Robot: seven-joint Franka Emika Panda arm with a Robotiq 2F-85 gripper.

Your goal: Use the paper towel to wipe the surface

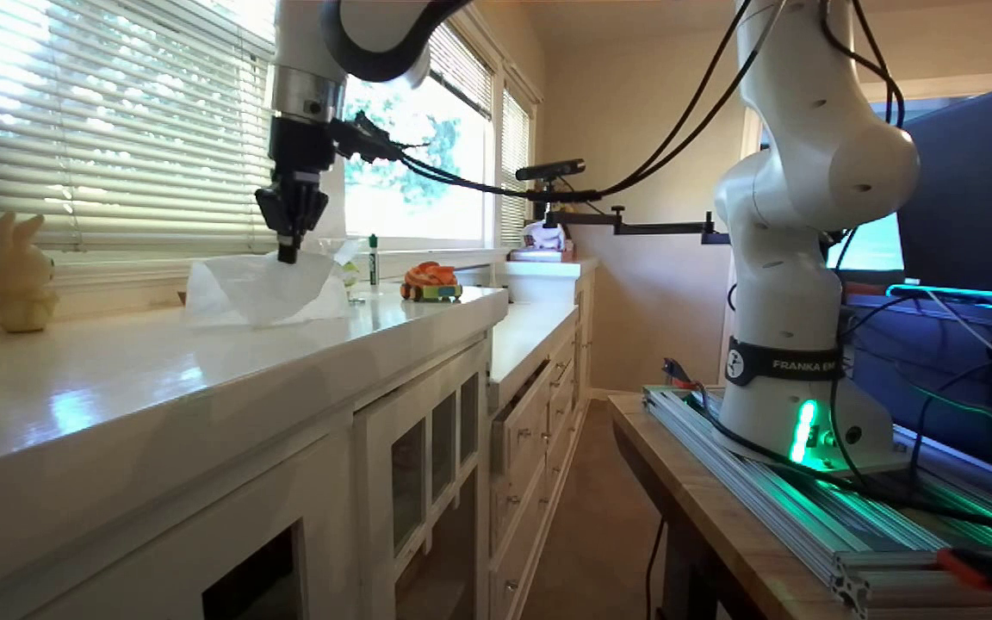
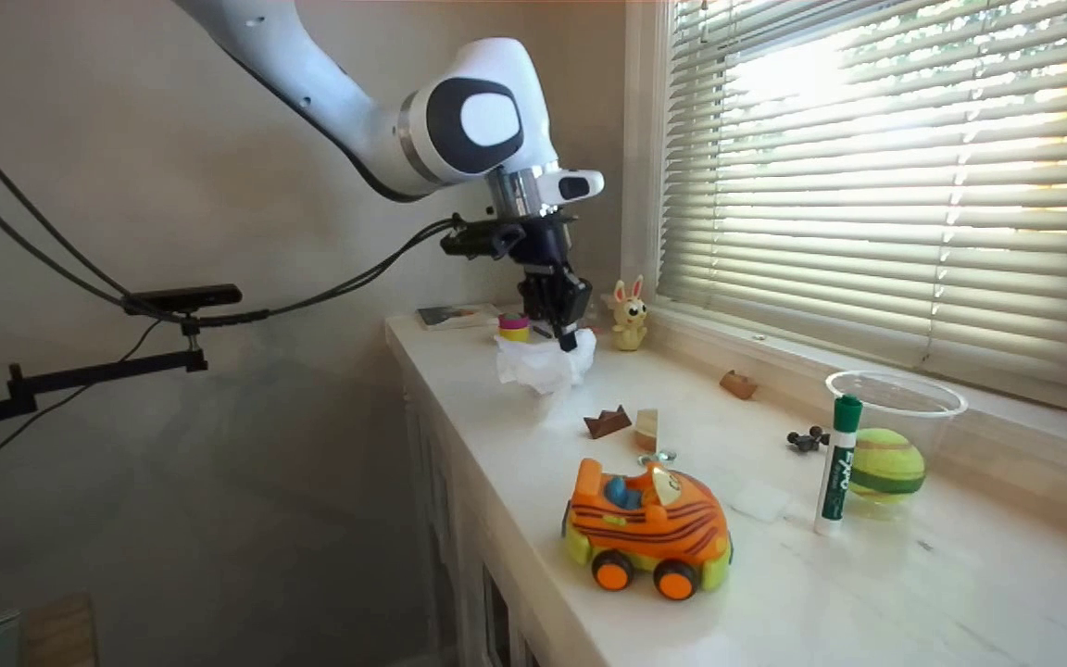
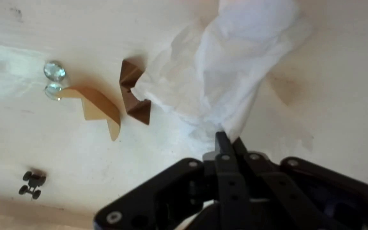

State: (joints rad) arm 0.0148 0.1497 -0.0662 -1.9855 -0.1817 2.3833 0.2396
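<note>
1. Nearest the camera in an exterior view, an orange toy car (image 2: 649,533) stands on the white counter (image 2: 830,611).
2. Just past it, toward the window blinds (image 2: 867,213), a green-capped marker (image 2: 837,468) stands upright beside a clear cup (image 2: 946,426); a yellow-green ball (image 2: 885,463) shows through the cup's side.
3. Farther along lie two clear gems (image 3: 54,72), side by side, and a tan block (image 3: 98,107) whose tip reaches over one of them in the wrist view; a small dark toy (image 2: 807,439) with four wheels sits nearer the blinds.
4. Beyond the tan block is a brown zigzag block (image 2: 608,423), with another brown piece (image 2: 738,384) close to the window side of the counter.
5. Next comes the paper towel (image 2: 541,368), crumpled and hanging from the gripper (image 2: 568,343), whose fingers (image 3: 223,143) are pressed together on a pinched fold. Its lower folds come down to the counter or just above; contact cannot be told. In the wrist view one edge overlaps the brown zigzag block.
6. Behind the towel stand a yellow tub (image 2: 513,328) with a magenta top and a cream toy rabbit (image 2: 629,320); a flat item (image 2: 456,317) lies at the counter's far end, before a plain wall (image 2: 265,185).
</note>
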